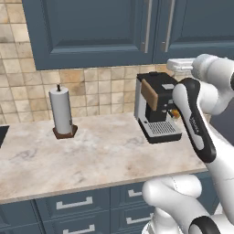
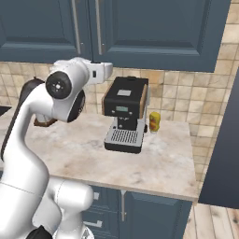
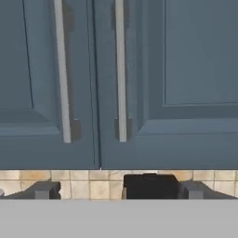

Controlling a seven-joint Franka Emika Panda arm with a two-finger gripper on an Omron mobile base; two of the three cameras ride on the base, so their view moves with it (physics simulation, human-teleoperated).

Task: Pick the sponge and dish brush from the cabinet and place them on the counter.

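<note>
The dark blue-grey cabinet (image 1: 91,32) (image 2: 154,28) hangs over the counter (image 1: 100,151) with both doors shut. In the hand view its two doors (image 3: 186,69) face me, each with a long silver bar handle (image 3: 62,69) (image 3: 120,69) beside the centre seam. My gripper (image 3: 118,190) is open, its dark fingertips (image 3: 44,189) spread wide below the door bottoms, a short way in front of the cabinet and touching nothing. My hand is raised just under the cabinet, above the coffee machine. The sponge and dish brush are hidden.
A black coffee machine (image 1: 157,107) (image 2: 125,112) stands on the counter under my hand, with a small yellow item (image 2: 154,122) to its right. A paper towel roll (image 1: 61,112) stands at the back left. Blue drawers (image 1: 73,203) run below the counter edge.
</note>
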